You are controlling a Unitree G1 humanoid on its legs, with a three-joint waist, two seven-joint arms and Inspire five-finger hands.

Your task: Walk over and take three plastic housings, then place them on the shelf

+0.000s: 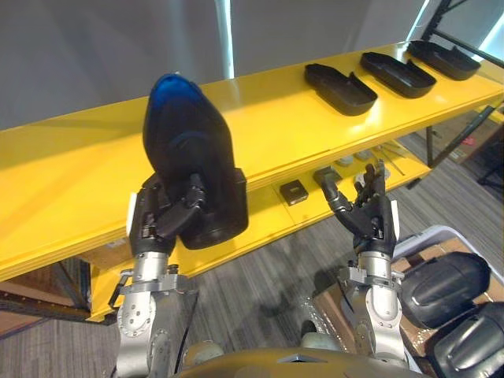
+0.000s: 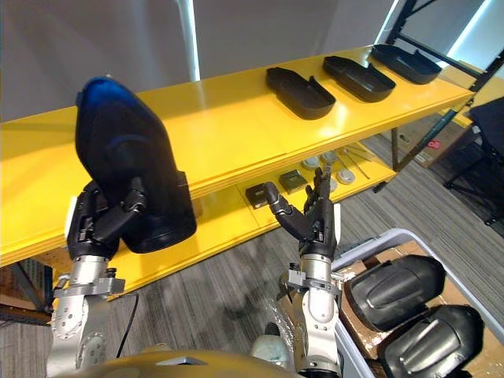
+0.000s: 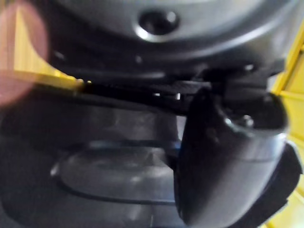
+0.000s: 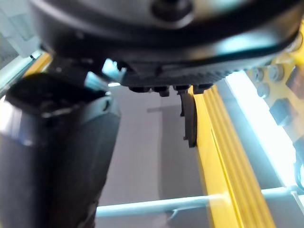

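Now L hand [image 1: 157, 216] clamped on upright black housing [image 1: 189, 150] by yellow shelf [image 1: 71, 173] edge; R hand [image 1: 374, 220] fingers spread apart.

Yellow shelf [image 1: 260, 118], upper board: three black plastic housings lie in a row toward its right end, each apart from the next: first housing [image 1: 341, 88], second housing [image 1: 398, 74], third housing [image 1: 444, 59]. Lower board [image 2: 236, 214]: two dark square blocks [image 2: 257, 194] and small round parts [image 2: 345, 176]. Grey floor [image 1: 260, 283]: a pale bin [image 2: 366, 242] stands near the shelf.
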